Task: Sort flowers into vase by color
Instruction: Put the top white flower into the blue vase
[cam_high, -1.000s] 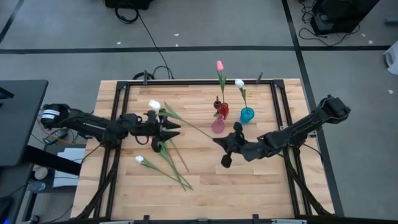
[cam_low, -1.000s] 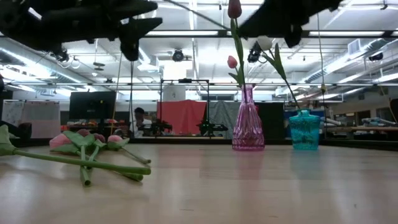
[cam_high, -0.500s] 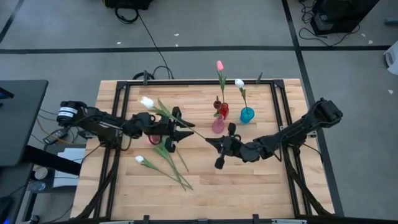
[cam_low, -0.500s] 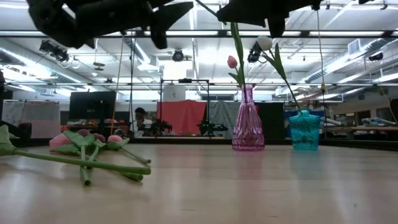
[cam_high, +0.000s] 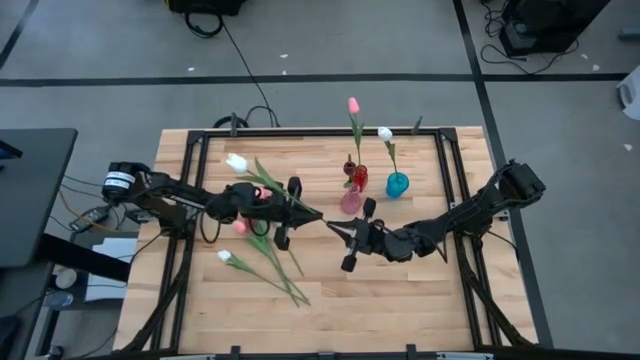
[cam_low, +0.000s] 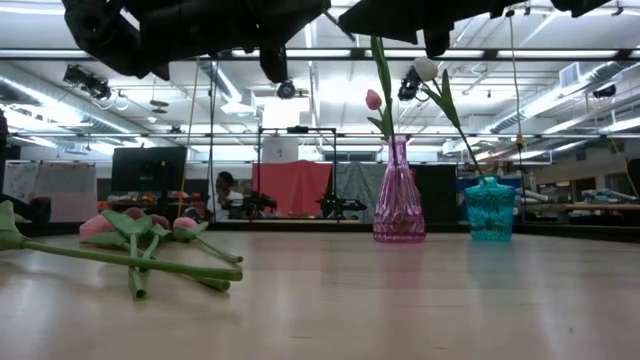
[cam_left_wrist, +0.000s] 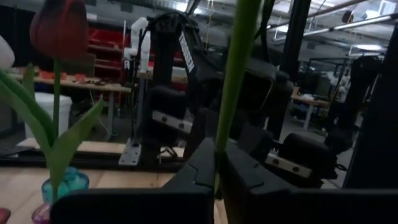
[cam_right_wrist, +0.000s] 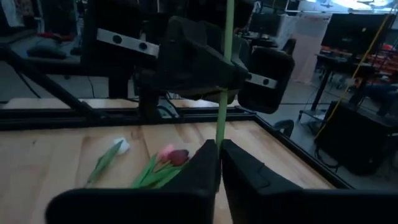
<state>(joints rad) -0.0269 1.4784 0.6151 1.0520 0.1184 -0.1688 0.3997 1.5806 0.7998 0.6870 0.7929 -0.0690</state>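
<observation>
Above the table middle: left gripper and right gripper now tip to tip, closer than a second ago. Left jaws clamped on stem of white tulip, head toward left arm. Right jaws nearly closed around same stem; firm hold cannot be told. Remaining flowers unmoved on table; vases unchanged.

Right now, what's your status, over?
Left claw shut on white tulip stem, above table. Right claw slightly open around same stem. Pink vase close beside right claw.
</observation>
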